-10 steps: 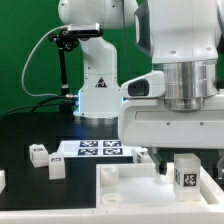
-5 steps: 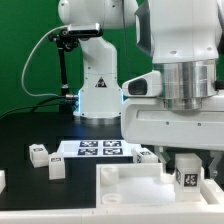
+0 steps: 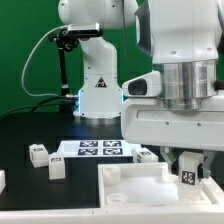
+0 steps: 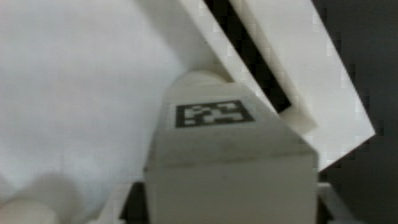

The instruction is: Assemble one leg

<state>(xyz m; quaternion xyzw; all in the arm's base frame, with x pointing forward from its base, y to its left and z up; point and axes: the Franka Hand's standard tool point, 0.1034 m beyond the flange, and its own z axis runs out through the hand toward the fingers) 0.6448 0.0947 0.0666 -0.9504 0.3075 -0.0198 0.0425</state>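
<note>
- Pincer (image 3: 188,166) sits low at the lower right of the exterior view, closed on a leg (image 3: 188,176). Tag faces cam, fingers (image 3: 175,160) flank the block either side.
- Leg stands in the big white panel (image 3: 130,180), at its near right corner; prob. held there to be screwed into a corner socket.
- Wrist view: leg (image 4: 222,150) fills lower middle, tag up top, panel rim (image 4: 249,60) running diagonally from the top down to the right. Leg is close beside the rim, so it's already in the corner.
- Spare legs wait on the black bench (image 3: 40,125) in the lower-left part of the exterior view: one (image 3: 39,153) at left, another (image 3: 57,168) nearer the panel. Kept clear of the work zone.
- Marker board (image 3: 100,149) lies flat mid-frame behind the panel, untouched.
- Judgement: step in hand = seating the leg; needs an upright, careful turn to screw it in. Risk: tilt or catching the rim.
</note>
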